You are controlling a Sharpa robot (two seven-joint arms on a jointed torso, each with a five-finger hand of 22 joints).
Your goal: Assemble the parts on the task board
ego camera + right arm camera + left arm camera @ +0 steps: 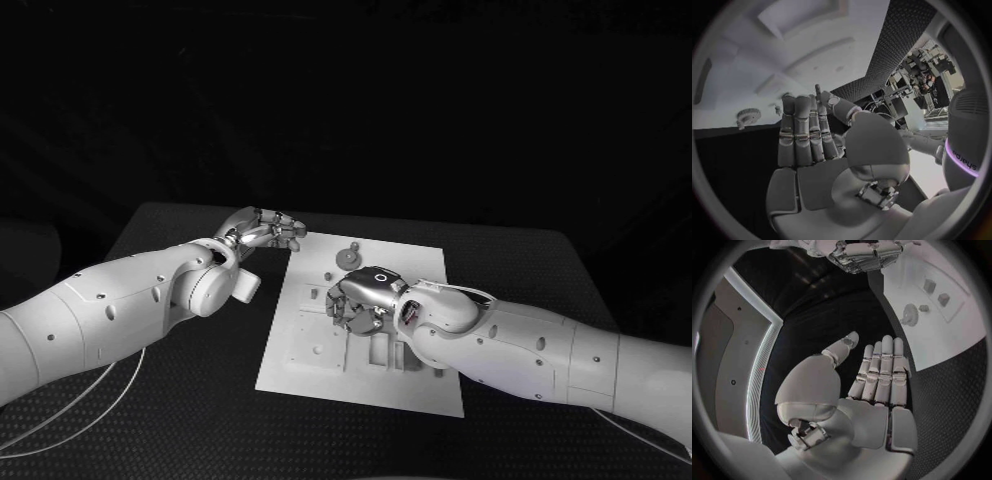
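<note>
Left hand (263,229) sat just off the board's far left corner, over the black table (173,400). Wrist view showed it (879,375) flat, fingers straight and side by side, thumb out to the side, nothing in it. Not touching the board.

Right hand (361,298) was over the middle of the board (325,375), palm down, fingers pointed toward the board's left half. Its own wrist view showed the hand (811,135) with fingers extended together, thumb tip against the forefinger, and a small thin part pinched between them. From the head view, couldn't tell whether the fingertips touched the board or hovered. The same hand (864,255) also appeared in the left wrist view, above the board.

Board lay mid-table, long side running away from the robot, slightly skewed. A gear (352,259) sat near its far edge, just beyond the right hand; the left wrist view had that gear (909,315) next to a few small blocks (936,292) on the white surface. More small parts (315,352) and recesses lay on the board's near half, left of the right forearm; too small to identify. Part of the board was hidden under the right arm.
</note>
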